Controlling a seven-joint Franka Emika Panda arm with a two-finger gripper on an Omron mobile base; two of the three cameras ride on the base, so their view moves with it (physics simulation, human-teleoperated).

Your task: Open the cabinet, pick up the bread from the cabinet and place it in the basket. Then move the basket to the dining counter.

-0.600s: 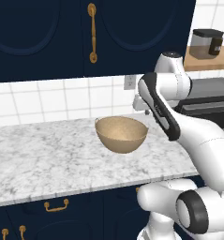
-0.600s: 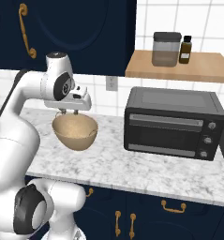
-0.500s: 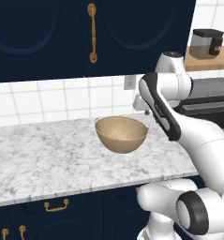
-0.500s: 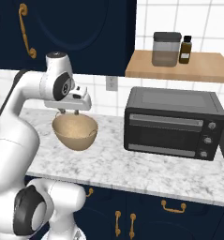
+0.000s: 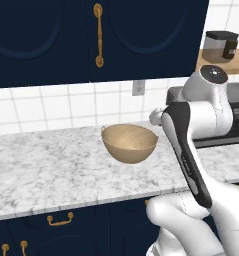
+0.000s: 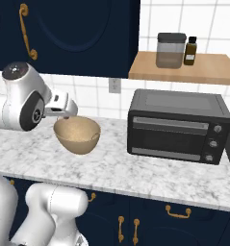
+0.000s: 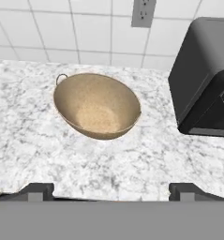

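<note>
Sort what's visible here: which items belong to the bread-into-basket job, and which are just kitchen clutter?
Belongs to the job:
- cabinet, doors shut
- basket, empty, on the marble counter
- gripper, open, short of the basket

Just lying about:
- toaster oven
- grey canister and dark bottle on the wooden shelf
- wall outlet

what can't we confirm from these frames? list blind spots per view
- Bread: behind the shut cabinet doors in both base views, so its place inside is unknown.
- Gripper: hand view shows the tips spread wide, empty; in the left base view the arm's own links cover it.
- Basket: far rim partly hidden by the arm in the right base view.
- Toaster oven: cut by the right edge in the hand view.
</note>
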